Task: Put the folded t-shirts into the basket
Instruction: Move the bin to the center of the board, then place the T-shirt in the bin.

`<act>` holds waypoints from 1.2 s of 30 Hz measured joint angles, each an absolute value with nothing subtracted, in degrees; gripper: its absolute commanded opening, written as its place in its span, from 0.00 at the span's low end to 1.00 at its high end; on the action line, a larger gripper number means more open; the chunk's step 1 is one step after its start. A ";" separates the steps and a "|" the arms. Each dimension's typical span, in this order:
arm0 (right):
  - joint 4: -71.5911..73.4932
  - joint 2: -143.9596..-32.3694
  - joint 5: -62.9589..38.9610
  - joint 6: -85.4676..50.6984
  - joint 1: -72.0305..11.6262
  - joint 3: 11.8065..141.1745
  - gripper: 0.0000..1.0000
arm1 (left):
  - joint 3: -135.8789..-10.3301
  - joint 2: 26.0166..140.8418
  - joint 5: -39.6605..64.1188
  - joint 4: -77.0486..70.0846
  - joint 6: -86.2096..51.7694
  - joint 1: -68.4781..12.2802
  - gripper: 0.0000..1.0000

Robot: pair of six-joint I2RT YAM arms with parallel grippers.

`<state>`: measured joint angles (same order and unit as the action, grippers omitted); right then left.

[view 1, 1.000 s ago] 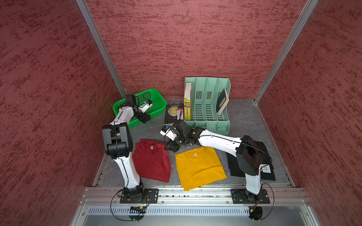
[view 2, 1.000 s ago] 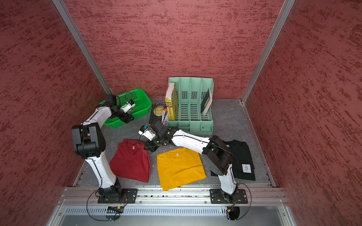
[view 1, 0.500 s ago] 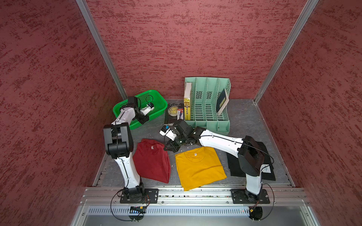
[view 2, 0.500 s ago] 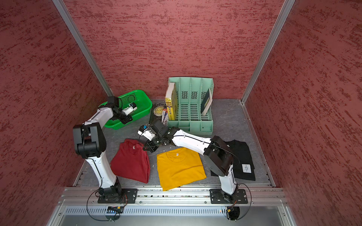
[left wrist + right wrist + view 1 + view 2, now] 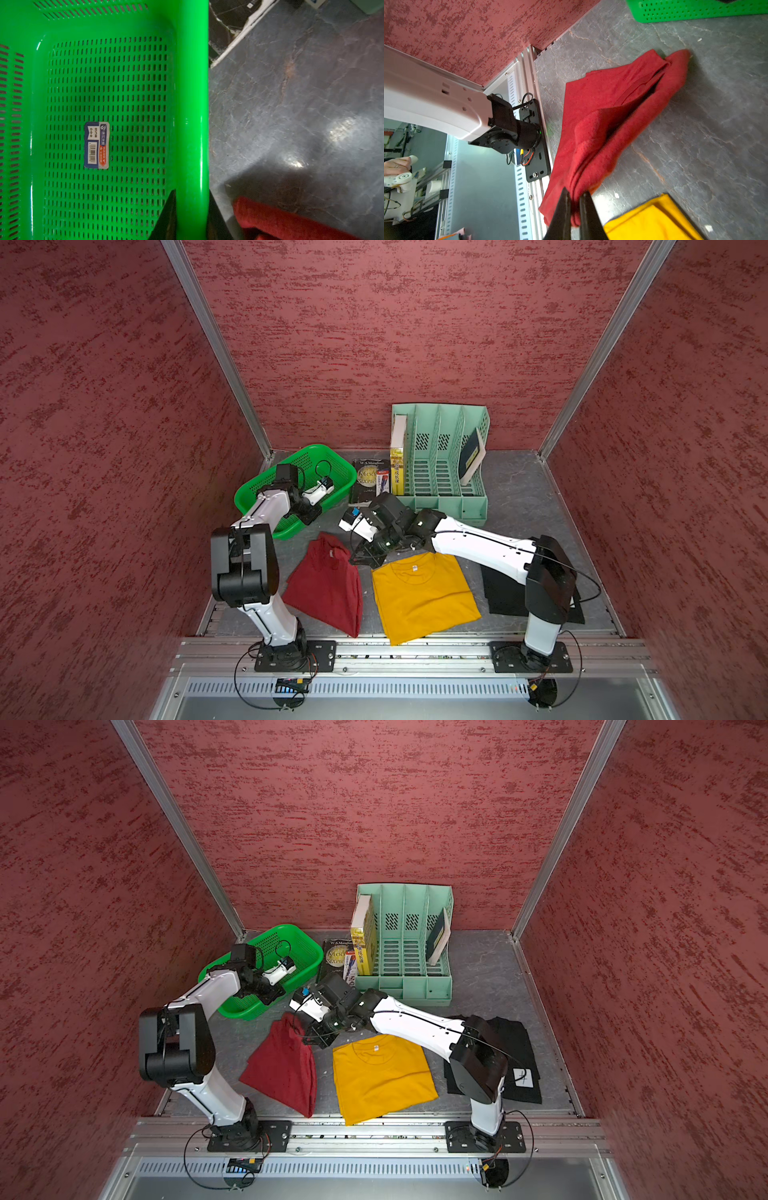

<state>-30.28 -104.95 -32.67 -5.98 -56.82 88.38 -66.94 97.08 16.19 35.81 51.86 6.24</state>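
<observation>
My right end effector (image 5: 575,193) clamped on dark red t-shirt (image 5: 602,116) edge; cloth soft, light, unfolds easily, so pinch all layers. My left end effector (image 5: 191,195) clamped on basket (image 5: 191,83) rim.

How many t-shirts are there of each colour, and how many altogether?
dark red t-shirt: 1
yellow t-shirt: 1
black t-shirt: 1
Total: 3
</observation>
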 measured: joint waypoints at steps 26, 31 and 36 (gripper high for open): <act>-46.59 -96.23 -18.74 0.27 -56.34 86.17 0.00 | -65.28 86.98 46.59 54.04 92.53 -3.33 1.00; -44.49 -92.73 -17.72 0.86 -55.13 80.93 0.00 | -72.62 99.79 46.98 61.23 109.12 -2.24 1.00; -40.71 -89.86 -17.72 2.33 -54.87 76.71 0.00 | -77.17 105.65 46.63 63.86 115.87 -1.89 1.00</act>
